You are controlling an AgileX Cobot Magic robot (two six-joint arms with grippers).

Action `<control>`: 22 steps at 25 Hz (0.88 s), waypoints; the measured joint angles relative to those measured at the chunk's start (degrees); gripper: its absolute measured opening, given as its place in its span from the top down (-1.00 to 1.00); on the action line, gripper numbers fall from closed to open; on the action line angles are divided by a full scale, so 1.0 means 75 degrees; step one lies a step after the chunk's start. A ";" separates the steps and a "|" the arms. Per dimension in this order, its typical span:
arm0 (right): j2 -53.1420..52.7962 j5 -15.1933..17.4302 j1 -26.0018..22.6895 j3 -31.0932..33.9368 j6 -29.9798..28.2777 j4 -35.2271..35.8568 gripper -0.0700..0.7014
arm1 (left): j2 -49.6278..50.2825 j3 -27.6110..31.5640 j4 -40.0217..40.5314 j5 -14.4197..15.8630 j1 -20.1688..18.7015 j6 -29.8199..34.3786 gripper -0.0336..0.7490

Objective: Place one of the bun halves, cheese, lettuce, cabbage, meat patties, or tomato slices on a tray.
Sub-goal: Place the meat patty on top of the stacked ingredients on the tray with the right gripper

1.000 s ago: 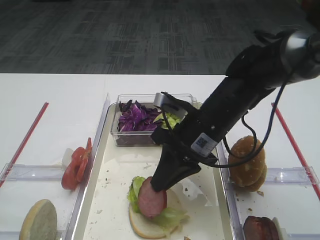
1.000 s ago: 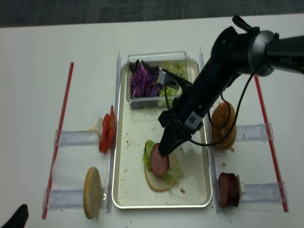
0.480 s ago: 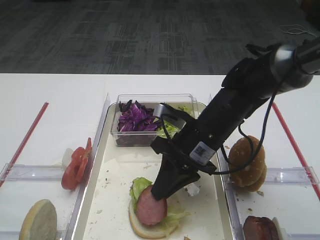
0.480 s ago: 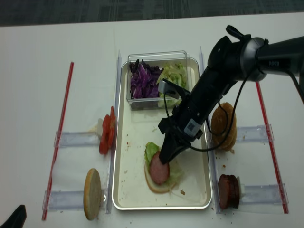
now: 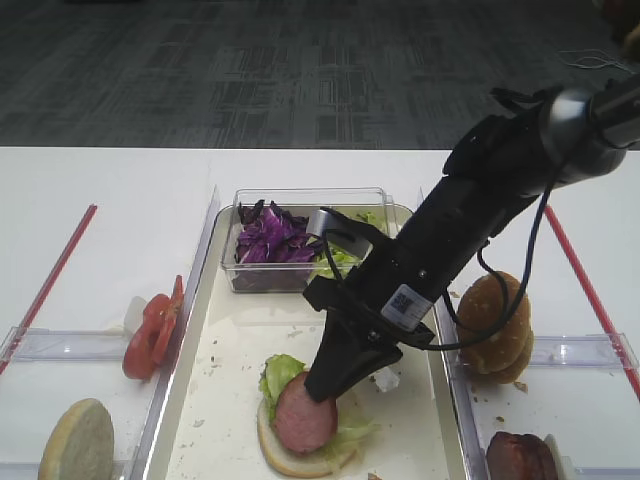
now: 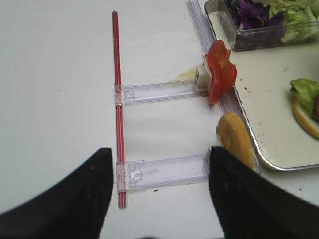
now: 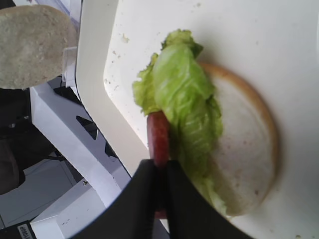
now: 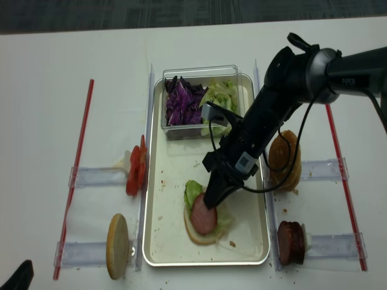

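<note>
My right gripper [image 7: 162,172] is shut on the rim of a meat patty [image 7: 158,134], holding it on edge against the lettuce [image 7: 187,99] that lies on a pale bun half [image 7: 244,149]. From above, the patty [image 8: 204,219] leans on that lettuce [image 8: 191,193] and bun base [image 8: 196,234] near the front of the tray [image 8: 157,241], with the gripper [image 8: 210,202] at its upper edge. My left gripper [image 6: 159,199] hangs open above the bare table, left of the tray [image 6: 269,114], with nothing between its fingers [image 6: 94,194].
A clear box of cabbage [image 8: 181,103] and lettuce [image 8: 221,93] fills the tray's far end. Tomato slices [image 8: 136,172] and a bun half [image 8: 117,244] stand in holders on the left. Stacked buns [image 8: 284,160] and meat patties [image 8: 291,241] stand on the right. Red straws [image 8: 78,163] flank both sides.
The right gripper has come down and slightly toward the front with the patty, which now rests lower on the lettuce and bun. The left gripper has not moved.
</note>
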 joint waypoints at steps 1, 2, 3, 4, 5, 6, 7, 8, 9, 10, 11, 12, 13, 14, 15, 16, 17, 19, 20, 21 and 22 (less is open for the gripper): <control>0.0000 0.0000 0.0000 0.0000 0.0000 0.0000 0.65 | 0.0000 0.0000 0.0000 0.0000 0.0000 0.0000 -0.18; 0.0000 0.0000 0.0000 0.0000 -0.0013 0.0000 0.64 | 0.0000 0.0000 0.0000 0.0000 0.0000 0.0000 -0.18; 0.0000 0.0000 0.0000 0.0000 -0.0013 0.0000 0.60 | 0.0000 0.0000 0.0000 0.0000 0.0000 0.0000 -0.18; 0.0000 0.0000 0.0000 0.0000 -0.0013 0.0000 0.54 | 0.0000 0.0000 0.0000 0.0000 0.0000 0.0000 -0.18; 0.0000 0.0000 0.0000 0.0000 -0.0013 -0.0009 0.46 | 0.0000 0.0000 0.0000 0.0000 0.0000 0.0000 -0.18; 0.0000 0.0000 0.0000 0.0000 -0.0013 -0.0019 0.36 | 0.0000 0.0000 0.0000 0.0000 0.0000 0.0000 -0.18; 0.0000 -0.0013 0.0000 0.0000 -0.0013 -0.0019 0.26 | 0.0000 0.0000 0.0000 0.0000 0.0000 0.0000 -0.18; 0.0000 -0.0051 0.0000 0.0000 -0.0013 -0.0019 0.18 | 0.0000 0.0000 0.0000 0.0000 0.0000 0.0000 -0.18; 0.0000 -0.0069 0.0000 0.0000 -0.0013 -0.0019 0.08 | 0.0000 0.0000 0.0000 0.0000 0.0000 0.0000 -0.18; 0.0000 -0.0083 0.0000 0.0000 -0.0013 -0.0019 -0.01 | 0.0000 0.0000 0.0000 0.0000 0.0000 0.0000 -0.18; 0.0000 -0.0103 0.0000 0.0000 -0.0013 -0.0019 -0.07 | 0.0000 0.0000 0.0000 0.0000 0.0000 0.0000 -0.18; 0.0000 -0.0103 0.0000 0.0000 -0.0013 -0.0019 -0.15 | 0.0000 0.0000 0.0000 0.0000 0.0000 0.0000 -0.18; 0.0000 -0.0106 0.0000 0.0000 -0.0013 -0.0019 -0.23 | 0.0000 0.0000 0.0000 0.0000 0.0000 0.0000 -0.18; 0.0000 -0.0106 0.0000 0.0000 -0.0013 -0.0019 -0.28 | 0.0000 0.0000 0.0000 0.0000 0.0000 0.0000 -0.18; 0.0000 -0.0106 0.0000 0.0000 -0.0013 -0.0019 -0.33 | 0.0000 0.0000 0.0000 0.0000 0.0000 0.0000 -0.18; 0.0000 -0.0106 0.0000 0.0000 0.0003 -0.0019 -0.37 | 0.0000 0.0000 0.0000 0.0000 0.0000 0.0000 -0.18; 0.0000 -0.0106 0.0000 0.0000 0.0003 -0.0019 -0.39 | 0.0000 0.0000 0.0000 0.0000 0.0000 0.0000 -0.18; 0.0000 -0.0106 0.0000 0.0000 0.0003 -0.0019 -0.41 | 0.0000 0.0000 0.0000 0.0000 0.0000 0.0000 -0.18; 0.0000 -0.0106 0.0000 -0.0012 0.0003 -0.0034 -0.42 | 0.0000 0.0000 0.0000 0.0000 0.0000 0.0000 -0.18; 0.0000 -0.0092 0.0000 -0.0047 0.0003 -0.0045 -0.42 | 0.0000 0.0000 0.0000 0.0000 0.0000 0.0000 -0.18; 0.0000 -0.0092 0.0000 -0.0121 0.0035 -0.0065 -0.42 | 0.0000 0.0000 0.0000 0.0000 0.0000 0.0000 -0.18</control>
